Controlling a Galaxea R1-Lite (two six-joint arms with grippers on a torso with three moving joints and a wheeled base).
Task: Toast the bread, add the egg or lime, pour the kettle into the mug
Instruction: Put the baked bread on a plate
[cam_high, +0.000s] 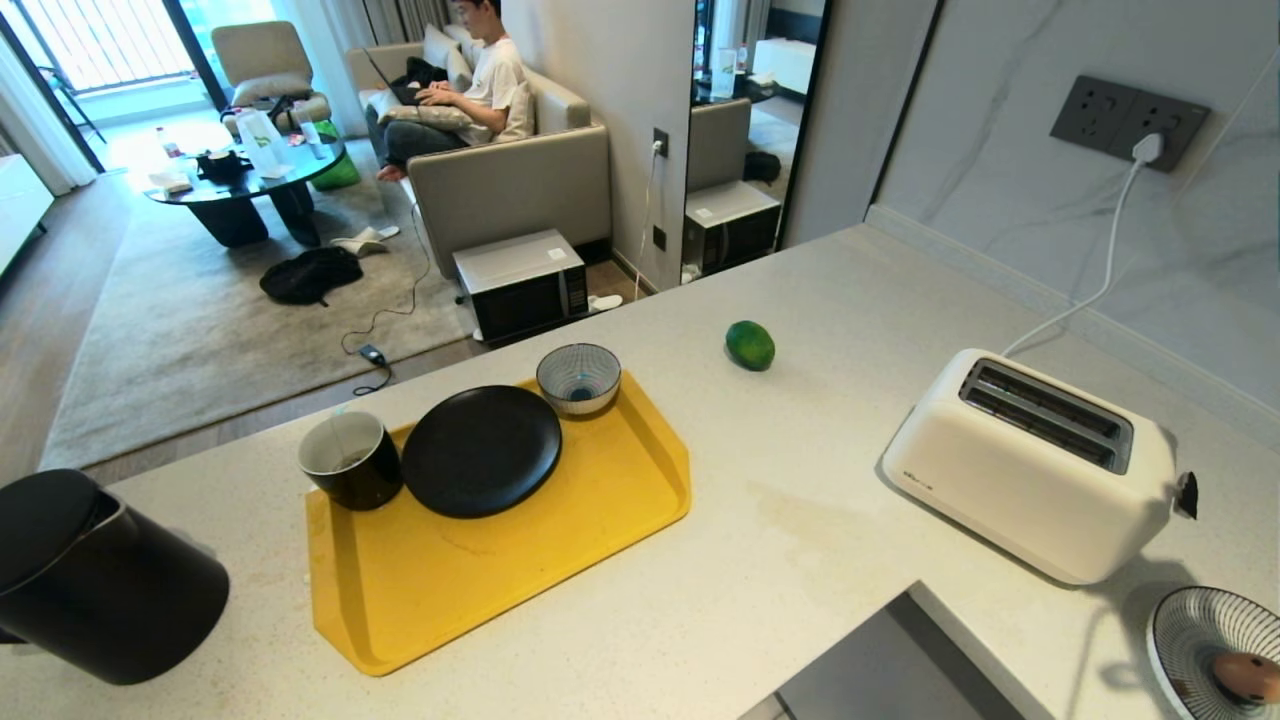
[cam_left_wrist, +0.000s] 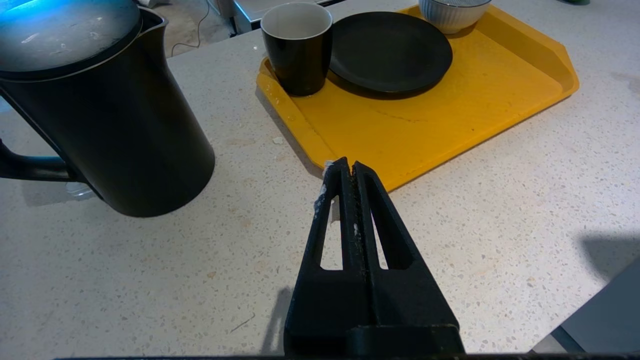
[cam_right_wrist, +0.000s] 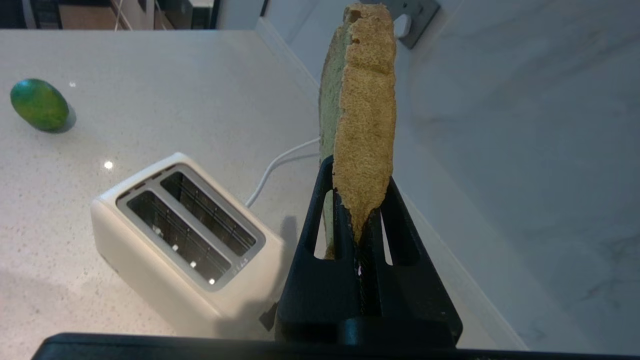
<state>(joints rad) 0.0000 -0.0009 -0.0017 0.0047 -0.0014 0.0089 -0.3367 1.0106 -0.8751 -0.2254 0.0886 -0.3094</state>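
The bread (cam_right_wrist: 364, 115), soft and crushable, is being pinched by its lower crust in the right gripper (cam_right_wrist: 360, 220) above the toaster (cam_right_wrist: 185, 240); the left gripper (cam_left_wrist: 348, 172), closed empty, is parked.

Head camera high over counter (cam_high: 800, 560), wrist cameras close behind fingers, toaster (cam_high: 1035, 462) shared, perhaps partly

A pale speckled stone counter (cam_high: 800, 520) carries everything. Directly on it: a tall matte black kettle (cam_left_wrist: 100, 110) standing near and to one side of the closed left fingers (cam_left_wrist: 345, 200), a yellow plastic tray (cam_left_wrist: 450, 115) just beyond their tips, a glossy green lime (cam_high: 750, 345), a cream two-slot toaster (cam_high: 1030, 465) and a striped shallow bowl (cam_high: 1200, 640).
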